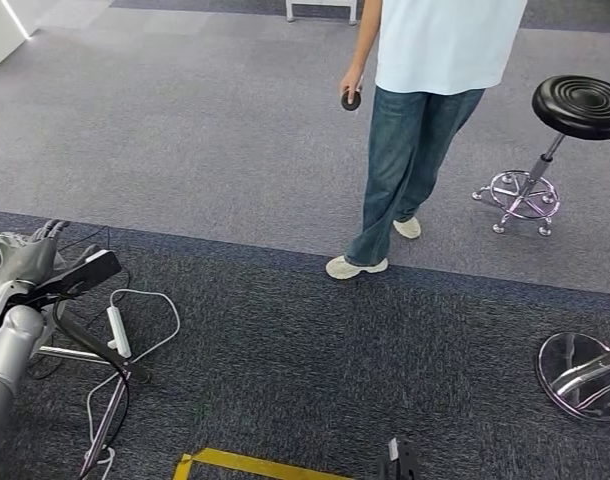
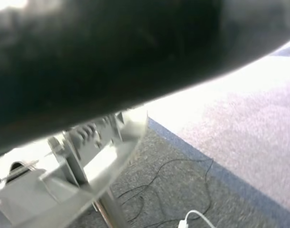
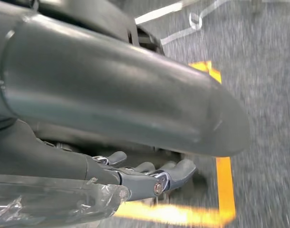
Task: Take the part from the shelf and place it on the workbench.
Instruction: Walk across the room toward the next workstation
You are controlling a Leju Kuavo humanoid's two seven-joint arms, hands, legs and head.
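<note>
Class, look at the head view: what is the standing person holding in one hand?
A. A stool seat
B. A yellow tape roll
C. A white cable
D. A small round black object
D: the person holds a small round black object at their side; the white cable lies on the carpet.

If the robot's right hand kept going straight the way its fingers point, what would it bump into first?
Probably just the floor: the right hand points toward a yellow tape strip on the grey carpet, with nothing visible between. Depth is hard to judge.
</note>
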